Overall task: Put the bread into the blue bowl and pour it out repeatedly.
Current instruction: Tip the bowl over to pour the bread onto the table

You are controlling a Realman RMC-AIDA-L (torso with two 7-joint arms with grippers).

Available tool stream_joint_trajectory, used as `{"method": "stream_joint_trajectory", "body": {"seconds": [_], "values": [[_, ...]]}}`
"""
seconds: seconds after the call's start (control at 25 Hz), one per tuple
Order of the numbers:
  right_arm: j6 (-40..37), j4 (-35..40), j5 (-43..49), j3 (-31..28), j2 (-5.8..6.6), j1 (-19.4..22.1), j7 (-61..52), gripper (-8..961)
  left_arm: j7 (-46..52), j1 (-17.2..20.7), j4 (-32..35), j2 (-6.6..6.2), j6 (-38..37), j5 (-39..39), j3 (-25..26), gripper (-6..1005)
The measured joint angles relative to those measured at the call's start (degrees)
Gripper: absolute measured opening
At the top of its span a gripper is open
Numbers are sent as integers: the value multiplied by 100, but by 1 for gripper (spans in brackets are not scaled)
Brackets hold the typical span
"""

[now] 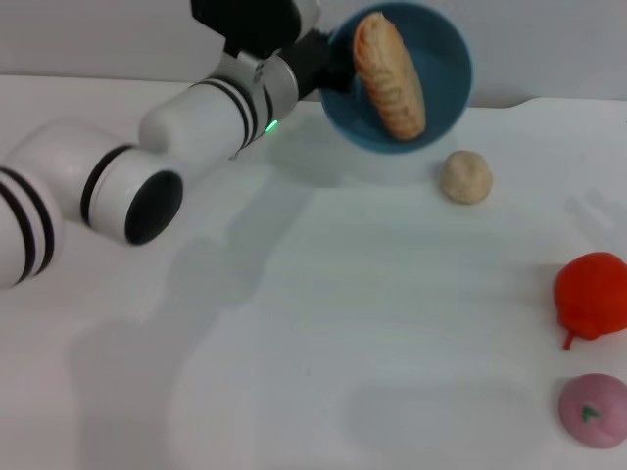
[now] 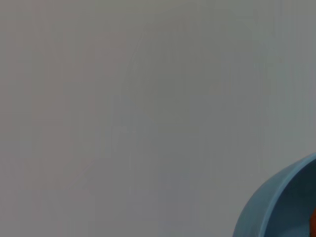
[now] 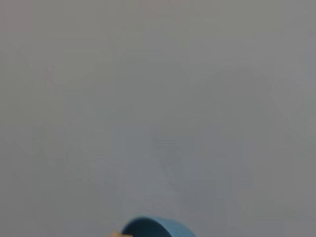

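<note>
White counter [image 1: 323, 323] far side: left gripper [image 1: 328, 70] apparently grasping tilted, glossy light-blue plastic bowl [image 1: 446, 69] containing ribbed orange-cream toy bread [image 1: 390, 86].

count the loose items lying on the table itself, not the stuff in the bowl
3: a beige ball just below the lifted blue bowl, a red toy near the right edge, and a pink round piece in front of it. More may lie outside the view.

worktop [image 1: 323, 323] – white, carries all | beige ball [image 1: 465, 177] – far side, alone | red round toy [image 1: 592, 295] near right edge | pink round toy [image 1: 594, 410] just nearer than the red one, apart
</note>
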State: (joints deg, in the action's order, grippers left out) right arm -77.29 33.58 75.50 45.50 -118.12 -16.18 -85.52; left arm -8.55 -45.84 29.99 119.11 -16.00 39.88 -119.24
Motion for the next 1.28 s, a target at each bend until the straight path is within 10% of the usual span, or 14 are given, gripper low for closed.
{"method": "stream_joint_trajectory", "body": {"seconds": [0.76, 1.28], "values": [[0, -224, 0, -18, -8, 23, 232, 491, -1626, 72, -288, -2, -1902, 3, -1147, -1], [13, -293, 8, 1, -18, -63, 305, 480, -1299, -74, -325, -2, -1119, 942, -748, -1]]}}
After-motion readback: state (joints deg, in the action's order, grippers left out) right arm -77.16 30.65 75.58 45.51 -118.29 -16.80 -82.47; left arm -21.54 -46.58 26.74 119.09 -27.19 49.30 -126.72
